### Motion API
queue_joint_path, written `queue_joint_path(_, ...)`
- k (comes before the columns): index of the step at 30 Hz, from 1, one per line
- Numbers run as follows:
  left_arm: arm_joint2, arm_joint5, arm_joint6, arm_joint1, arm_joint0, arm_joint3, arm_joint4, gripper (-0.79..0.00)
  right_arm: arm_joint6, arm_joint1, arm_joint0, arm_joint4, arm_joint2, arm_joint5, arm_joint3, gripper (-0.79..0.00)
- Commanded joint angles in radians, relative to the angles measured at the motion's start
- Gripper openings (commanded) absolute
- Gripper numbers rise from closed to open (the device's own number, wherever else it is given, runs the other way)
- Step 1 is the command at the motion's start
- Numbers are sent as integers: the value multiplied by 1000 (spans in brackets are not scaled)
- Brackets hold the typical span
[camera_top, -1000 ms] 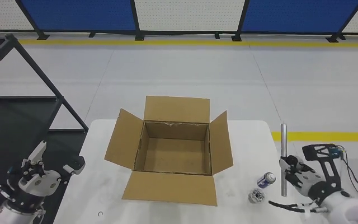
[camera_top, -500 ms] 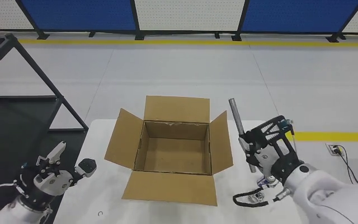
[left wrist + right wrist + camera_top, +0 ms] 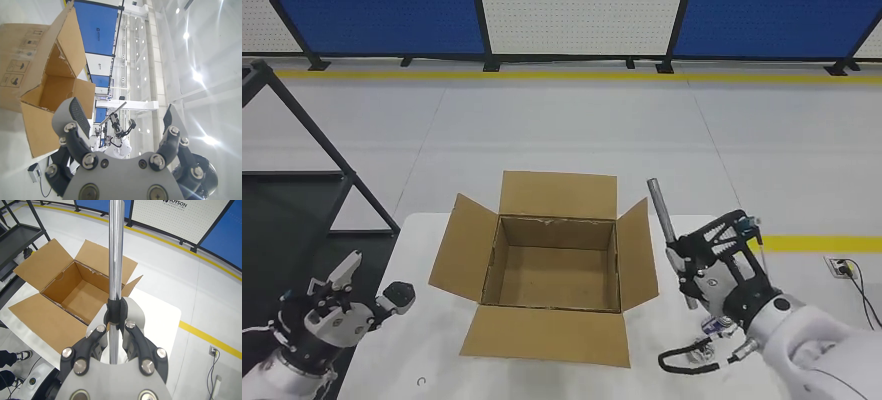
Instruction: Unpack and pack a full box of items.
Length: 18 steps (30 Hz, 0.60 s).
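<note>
The cardboard box [image 3: 557,232] is plain brown, with all four flaps folded outward and its bare inside bottom in view. The corrugated rim is torn ragged in places, one wall has a half-moon hand cut-out, and the outer face of a flap carries printed handling symbols.

The right pincer [image 3: 115,311] is clenched on a polished metal rod [image 3: 115,256]. It grips the rod near its middle, crosswise to the fingers, so a good length sticks out on either side. From above, the rod [image 3: 659,210] leans, and one end is up beside the box flap nearest that pincer [image 3: 682,262].

The box mouth lies open just beside the right pincer, on the side toward the other arm. The nearest flap juts up between the pincer and the opening. Away from the box, a strip of bare worktop [image 3: 160,317] runs from this pincer out to a rounded corner.

The left pincer [image 3: 122,108] is released, its ribbed pads [image 3: 78,111] spread wide with nothing between them. It sits across the box [image 3: 56,83] from the right pincer, at about the worktop's edge, with bare surface between it [image 3: 372,282] and the closest flap.

The worktop [image 3: 422,340] is smooth and white. Around it is a pale grey floor with a yellow line [image 3: 562,75], edged by blue panels [image 3: 377,25] and white pegboard panels. A black metal rack [image 3: 292,200] stands beyond the left pincer, away from the box.
</note>
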Motion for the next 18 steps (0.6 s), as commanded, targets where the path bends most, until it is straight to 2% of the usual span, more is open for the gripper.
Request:
queue_joint_path(1, 5, 14, 20, 2, -8, -1, 3, 0, -5, -3, 42, -8, -58, -36, 24, -785)
queue_joint_path(8, -13, 28, 60, 2, 8, 4, -30, 0, 23, -50, 355, -18, -364, -88, 249, -785)
queue_joint_path(12, -33, 9, 66, -1, 47, -1, -60, 0, 23, -99, 536, -22, -536, -63, 403, -785)
queue_joint_path(18, -48, -17, 66, -4, 85, -12, -86, 0, -13, -185, 710, -6, -733, -3, 638, -785)
